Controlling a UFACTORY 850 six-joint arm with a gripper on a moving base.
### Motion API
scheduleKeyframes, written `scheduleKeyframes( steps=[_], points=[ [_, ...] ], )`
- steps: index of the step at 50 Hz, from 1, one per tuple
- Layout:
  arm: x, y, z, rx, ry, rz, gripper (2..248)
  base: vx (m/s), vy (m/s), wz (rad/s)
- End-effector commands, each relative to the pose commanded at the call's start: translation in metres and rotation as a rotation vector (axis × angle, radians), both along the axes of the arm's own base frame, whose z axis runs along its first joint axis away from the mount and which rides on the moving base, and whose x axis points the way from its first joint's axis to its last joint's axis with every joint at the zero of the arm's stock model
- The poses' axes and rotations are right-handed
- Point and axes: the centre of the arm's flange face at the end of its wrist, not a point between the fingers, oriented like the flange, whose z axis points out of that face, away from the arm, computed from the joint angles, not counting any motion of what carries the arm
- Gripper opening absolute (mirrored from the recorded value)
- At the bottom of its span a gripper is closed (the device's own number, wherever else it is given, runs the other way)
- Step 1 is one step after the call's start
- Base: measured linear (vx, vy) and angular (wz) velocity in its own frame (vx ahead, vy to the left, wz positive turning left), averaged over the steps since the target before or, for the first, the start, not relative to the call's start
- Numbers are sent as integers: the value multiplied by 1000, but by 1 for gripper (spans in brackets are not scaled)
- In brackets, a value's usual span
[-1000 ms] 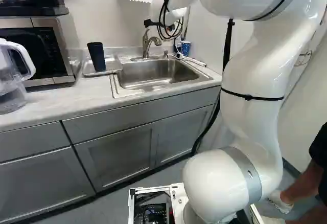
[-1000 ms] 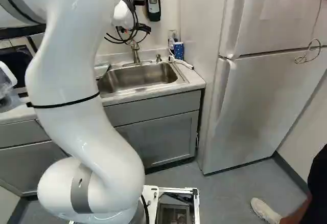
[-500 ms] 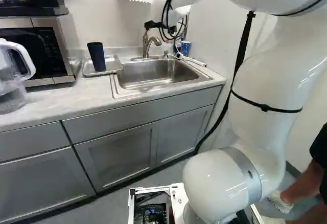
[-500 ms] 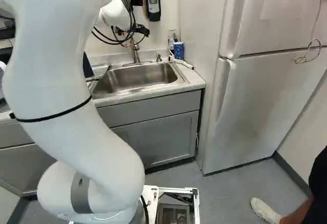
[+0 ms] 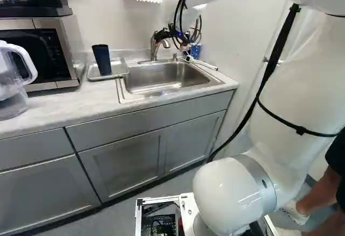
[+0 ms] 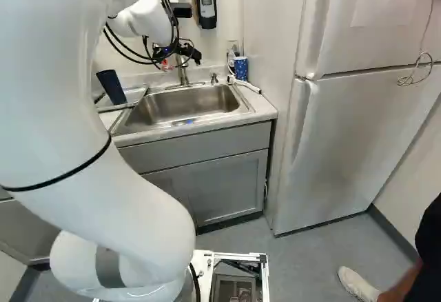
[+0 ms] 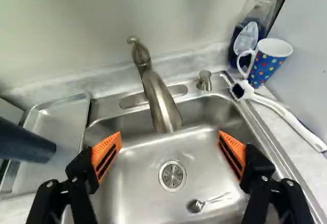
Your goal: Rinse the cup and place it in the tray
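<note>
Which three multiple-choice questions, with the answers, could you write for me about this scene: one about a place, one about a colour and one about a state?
1. Where does the spoon lie?
A) In the tray
B) In the sink
C) Behind the faucet

2. Which colour is the handle of the brush?
A) Green
B) Red
C) White

3. In which state is the hand?
A) Open, with its fingers apart
B) Shut on a cup
C) Shut on the brush

Answers:
1. B: the wrist view shows it on the sink's bottom, near the drain.
2. C: the wrist view shows a white handle beside the sink.
3. A: the wrist view shows the fingers wide apart, with nothing gripped.
</note>
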Motion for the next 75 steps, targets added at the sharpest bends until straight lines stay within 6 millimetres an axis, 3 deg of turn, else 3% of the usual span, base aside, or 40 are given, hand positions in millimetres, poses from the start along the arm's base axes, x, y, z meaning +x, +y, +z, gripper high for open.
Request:
scheduleKeyframes(
  steps=[10, 28, 75],
  points=[
    [-25, -1, -7, -21, 103, -2, 247, 0, 0, 0],
    [-38, -4, -18, -59, 283, -18, 247, 0, 0, 0],
    [-39, -5, -19, -61, 295, -19, 247, 0, 0, 0]
  ],
)
